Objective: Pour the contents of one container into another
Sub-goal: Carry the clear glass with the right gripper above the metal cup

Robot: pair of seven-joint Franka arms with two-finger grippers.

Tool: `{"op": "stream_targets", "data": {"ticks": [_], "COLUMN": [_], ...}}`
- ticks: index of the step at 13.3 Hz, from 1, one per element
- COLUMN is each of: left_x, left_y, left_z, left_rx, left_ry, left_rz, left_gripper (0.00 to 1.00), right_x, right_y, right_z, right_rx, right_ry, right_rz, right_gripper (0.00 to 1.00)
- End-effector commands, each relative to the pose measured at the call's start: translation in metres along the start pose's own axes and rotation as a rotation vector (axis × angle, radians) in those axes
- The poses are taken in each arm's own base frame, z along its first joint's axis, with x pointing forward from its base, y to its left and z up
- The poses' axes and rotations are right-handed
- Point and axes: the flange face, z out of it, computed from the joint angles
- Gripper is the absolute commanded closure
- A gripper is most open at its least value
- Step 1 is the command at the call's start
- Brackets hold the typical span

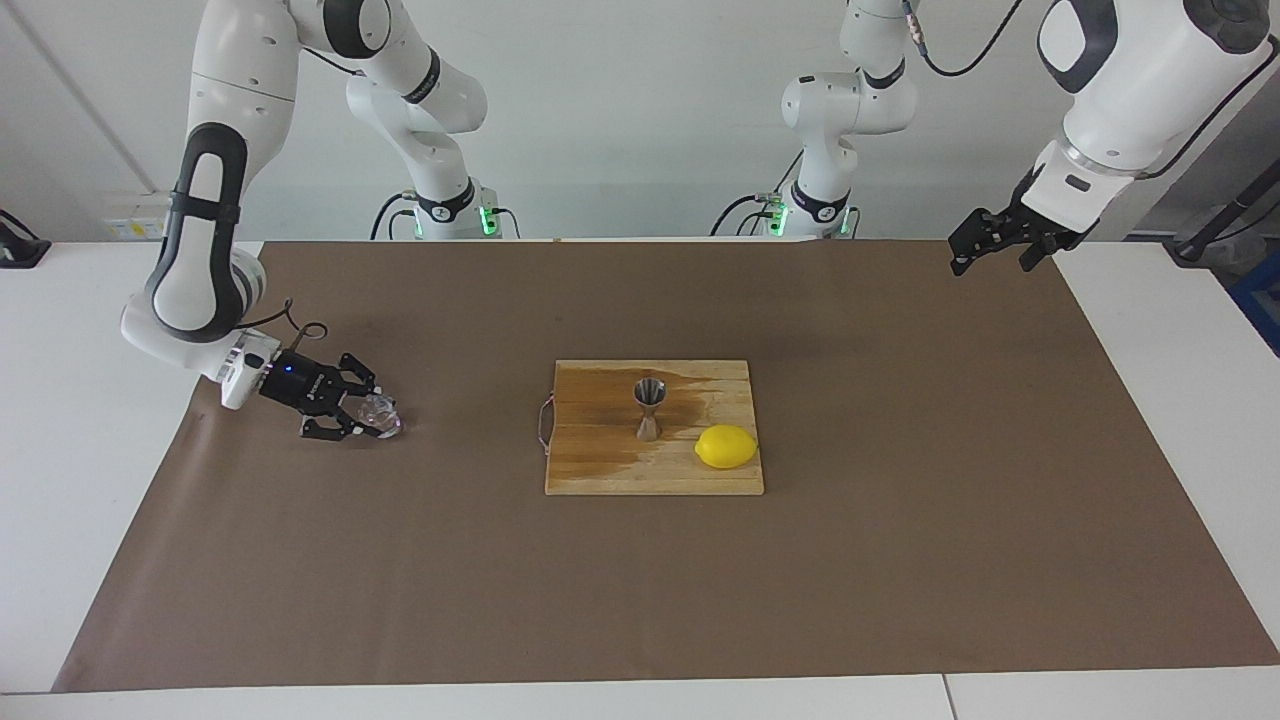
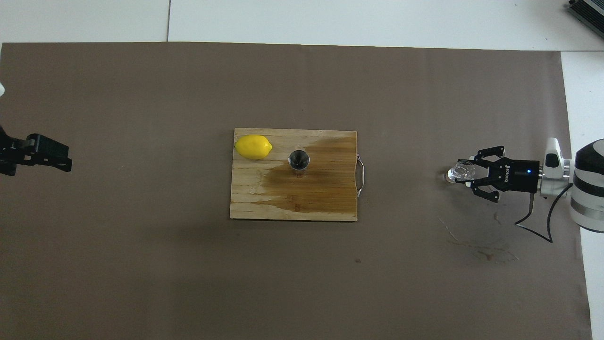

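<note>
Right now the rectangular wooden cutting board [image 1: 654, 455] lies at the middle of the brown paper mat [image 1: 900, 560] that covers most of the white surface [image 1: 60, 480]. On the board stands the small silver hourglass-shaped metal jigger [image 1: 649, 408], upright, with a dark wet stain spread across the wood around it. Just beside the jigger, toward the left arm's end of the board and slightly farther from the robots, rests a yellow lemon [image 1: 726, 446], apart from the jigger. A thin wire handle [image 2: 361, 174] sticks out from the board's edge toward the right arm's end.

Nothing stands between the board and the tiny clear glass cup [image 1: 379, 414], which sits low at the mat toward the right arm's end, well apart from the board. Broad stretches of bare mat lie on every side of the board, and the cup is well inside the mat's edge.

The right arm bends down steeply from its base, its wrist turned so the right gripper [image 1: 372, 416] points sideways along the mat toward the board, its fingers closed around the glass cup. The left arm waits, raised, with the left gripper [image 1: 990, 250] hanging over the middle of the mat's edge at its own end, its jaws spread apart and holding nothing.
</note>
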Motion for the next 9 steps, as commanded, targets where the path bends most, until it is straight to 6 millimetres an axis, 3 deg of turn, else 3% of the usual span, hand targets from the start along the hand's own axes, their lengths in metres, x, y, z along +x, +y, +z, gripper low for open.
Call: {"op": "stream_targets", "data": {"ticks": [1,3,7,9], "left_x": [-0.010,-0.011,-0.010,-0.010], "left_y": [-0.027,-0.041,-0.037,-0.038], "left_z": [-0.001,-0.001,-0.001,-0.001], "left_rx": [0.001,-0.002,0.000,0.000], "left_ry": [-0.004,-0.004,-0.004,-0.004], "left_rz": [-0.048,-0.069,-0.065,-0.065], "left_gripper": [0.00,0.00,0.00,0.00], "right_x": [0.023,0.052,0.109,0.130], "right_y": [0.001,0.002,0.009,0.013], "right_z": [-0.018,-0.021,-0.028,-0.022], "right_rx": [-0.038,-0.046,-0.056,-0.048], "right_ry": [0.017,0.020,-0.026,-0.029], "right_rz": [-0.032,-0.044,-0.012,0.003], "right_gripper": [0.74,0.80,0.82,0.83]}}
